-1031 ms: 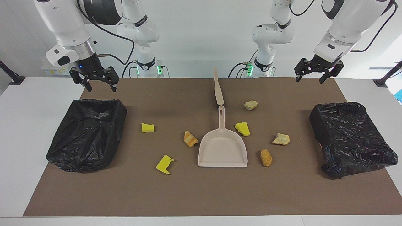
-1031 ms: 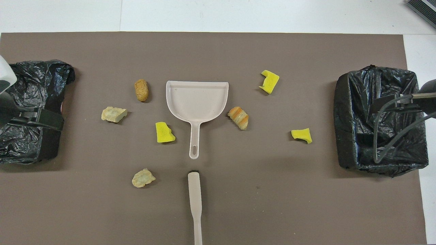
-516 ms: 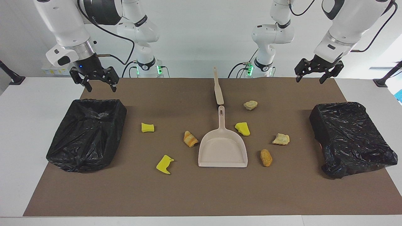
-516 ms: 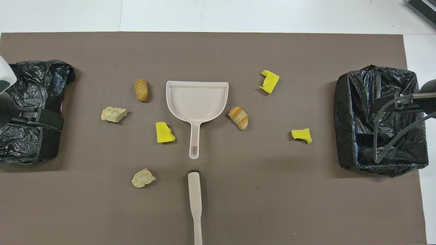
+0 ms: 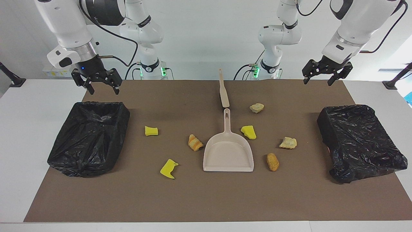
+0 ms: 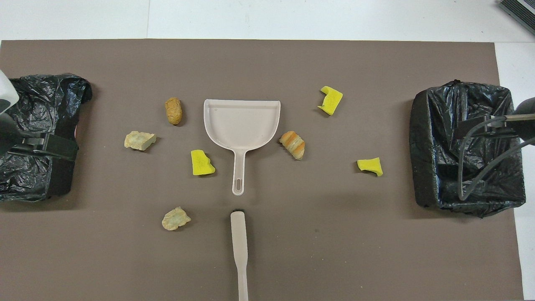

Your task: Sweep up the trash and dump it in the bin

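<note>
- Facing view: my right end effector hangs in the air over the robots' edge of the brown mat, just above the black bin at the right arm's end; its fingers are spread apart and it holds nothing; my left end effector hangs over the mat's corner at the left arm's end, near the other black bin, fingers spread and with nothing in them too.
- Facing view: the job has not started, I think; the beige dustpan lies flat in the middle of the surface with nothing in it; the sweeper stick lies just by the end of the dustpan's handle, nearer to the robots; nobody is touching them.
- Facing view: all seven bits of trash sit on the mat; I see three yellow foam bits and four tan or orange lumps; they lie around the dustpan, none in it and none in a bin.
- Facing view: what is left is everything; pick up the tools, sweep each bit into the pan, tip it in a bin.
- Overhead view: the same seven bits ring the dustpan; the sweeper stick is cut off at the bottom edge, so I cannot see its end.
- Overhead view: my arms hide part of each bin, and my fingertips show here; the bin at the left arm's end runs off the side; I cannot see deep into either bag.
</note>
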Action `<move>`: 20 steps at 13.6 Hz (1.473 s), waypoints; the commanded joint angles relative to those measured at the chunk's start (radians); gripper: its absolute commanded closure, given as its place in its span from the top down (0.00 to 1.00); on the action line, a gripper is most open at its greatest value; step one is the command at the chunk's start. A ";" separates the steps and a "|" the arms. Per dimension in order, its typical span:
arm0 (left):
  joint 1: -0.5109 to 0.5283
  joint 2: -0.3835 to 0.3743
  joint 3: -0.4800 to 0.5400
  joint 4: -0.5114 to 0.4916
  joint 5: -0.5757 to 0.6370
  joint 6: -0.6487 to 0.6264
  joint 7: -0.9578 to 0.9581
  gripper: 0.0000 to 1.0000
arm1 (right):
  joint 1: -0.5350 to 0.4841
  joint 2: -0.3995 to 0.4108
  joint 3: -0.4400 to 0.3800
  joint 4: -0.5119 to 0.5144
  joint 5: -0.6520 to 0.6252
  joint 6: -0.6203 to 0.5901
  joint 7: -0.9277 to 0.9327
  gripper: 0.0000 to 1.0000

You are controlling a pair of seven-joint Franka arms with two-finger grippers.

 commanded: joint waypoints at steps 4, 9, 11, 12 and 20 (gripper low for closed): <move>0.007 -0.022 -0.005 -0.019 -0.010 0.003 0.003 1.00 | 0.000 -0.003 0.004 -0.007 -0.002 0.008 0.015 1.00; -0.010 -0.054 -0.016 -0.084 -0.016 0.014 -0.011 1.00 | 0.004 -0.043 0.004 -0.090 -0.034 0.020 0.018 1.00; -0.013 -0.068 -0.021 -0.121 -0.020 0.031 -0.014 1.00 | 0.004 -0.047 0.004 -0.145 -0.032 0.036 0.017 1.00; -0.039 -0.078 -0.019 -0.146 -0.020 0.029 -0.017 1.00 | 0.003 -0.047 0.004 -0.173 -0.028 0.036 0.017 1.00; -0.155 -0.258 -0.019 -0.515 -0.063 0.175 -0.093 1.00 | 0.150 0.034 0.005 -0.224 0.043 0.180 0.072 1.00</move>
